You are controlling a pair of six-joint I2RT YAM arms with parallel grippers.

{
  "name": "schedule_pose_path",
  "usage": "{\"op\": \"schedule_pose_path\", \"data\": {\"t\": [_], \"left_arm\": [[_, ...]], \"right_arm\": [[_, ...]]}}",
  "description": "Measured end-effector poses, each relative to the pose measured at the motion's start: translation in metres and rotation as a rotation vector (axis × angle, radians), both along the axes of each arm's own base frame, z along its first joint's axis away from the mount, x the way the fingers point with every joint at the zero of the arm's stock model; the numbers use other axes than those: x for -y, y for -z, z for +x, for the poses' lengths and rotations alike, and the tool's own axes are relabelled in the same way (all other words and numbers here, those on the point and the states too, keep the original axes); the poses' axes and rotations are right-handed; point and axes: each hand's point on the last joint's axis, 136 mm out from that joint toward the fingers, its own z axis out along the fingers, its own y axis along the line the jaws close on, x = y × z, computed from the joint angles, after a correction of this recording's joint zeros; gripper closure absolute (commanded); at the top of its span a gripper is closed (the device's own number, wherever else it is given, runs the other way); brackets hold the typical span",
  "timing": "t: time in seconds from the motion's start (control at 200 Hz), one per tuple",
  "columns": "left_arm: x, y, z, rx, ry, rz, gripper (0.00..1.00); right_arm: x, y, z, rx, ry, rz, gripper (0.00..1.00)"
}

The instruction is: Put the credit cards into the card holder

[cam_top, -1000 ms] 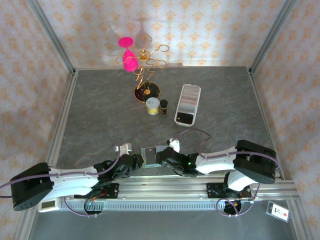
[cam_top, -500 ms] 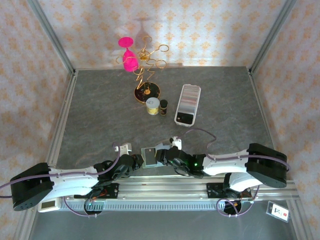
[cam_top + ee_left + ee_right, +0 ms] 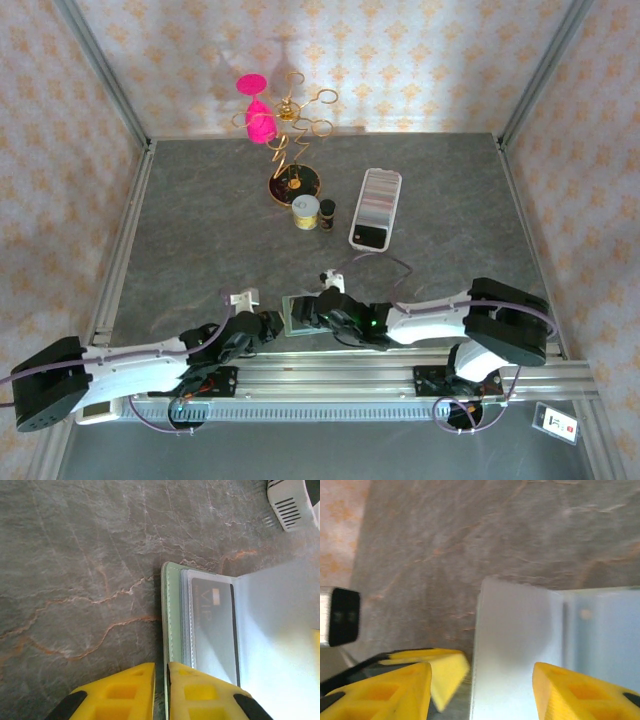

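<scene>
The sage-green card holder [image 3: 297, 313] lies open near the table's front edge, between both grippers. My left gripper [image 3: 161, 667] is slightly open at the green cover's edge [image 3: 172, 615]; it sits left of the holder in the top view [image 3: 272, 322]. A dark credit card [image 3: 212, 625] sits in a clear inner pocket. My right gripper [image 3: 482, 670] stands open, its yellow fingers [image 3: 395, 692] on either side of a pale translucent pocket leaf [image 3: 515, 640] without pinching it. More credit cards [image 3: 377, 200] stand as a packed row in a clear tray farther back.
A gold wire stand [image 3: 290, 125] with pink pieces, a small jar [image 3: 306, 212] and a dark little bottle [image 3: 327, 213] stand at the back. The metal rail [image 3: 350, 375] runs along the front edge. Patterned walls close in the sides.
My right gripper's jaws have spread wider, and its arm swung out to the right and came back. My left gripper stays beside the holder, which stayed in place.
</scene>
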Motion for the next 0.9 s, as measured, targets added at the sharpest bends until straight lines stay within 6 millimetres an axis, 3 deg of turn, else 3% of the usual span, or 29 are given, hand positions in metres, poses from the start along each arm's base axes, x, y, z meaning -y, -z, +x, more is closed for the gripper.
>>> {"op": "schedule_pose_path", "data": {"t": [0.15,0.3,0.491,0.556,0.671,0.746,0.811,0.901], "left_arm": [[-0.003,-0.003,-0.001,0.001,-0.01,-0.015,0.82],[-0.008,-0.005,-0.002,0.003,-0.022,-0.013,0.81],[-0.015,-0.004,-0.003,0.005,-0.038,0.009,0.81],[-0.015,-0.005,-0.002,0.007,-0.038,0.012,0.8],[-0.013,-0.012,0.0,0.018,-0.033,0.013,0.78],[-0.009,-0.022,0.003,0.041,-0.026,0.005,0.78],[-0.004,-0.034,0.007,0.067,-0.021,-0.005,0.78],[-0.001,-0.049,0.012,0.103,-0.019,-0.016,0.77]], "right_arm": [[-0.018,0.007,-0.001,-0.021,-0.034,-0.004,0.43],[-0.022,0.024,-0.005,-0.058,-0.062,-0.034,0.43],[-0.018,0.012,0.008,-0.03,-0.065,-0.02,0.45],[-0.013,-0.009,0.018,0.025,-0.067,-0.003,0.45],[0.006,-0.069,0.044,0.186,-0.047,0.052,0.46],[0.029,-0.117,0.064,0.334,-0.018,0.078,0.5],[0.056,-0.158,0.079,0.481,0.013,0.088,0.46],[0.091,-0.197,0.087,0.698,0.016,0.04,0.42]]}}
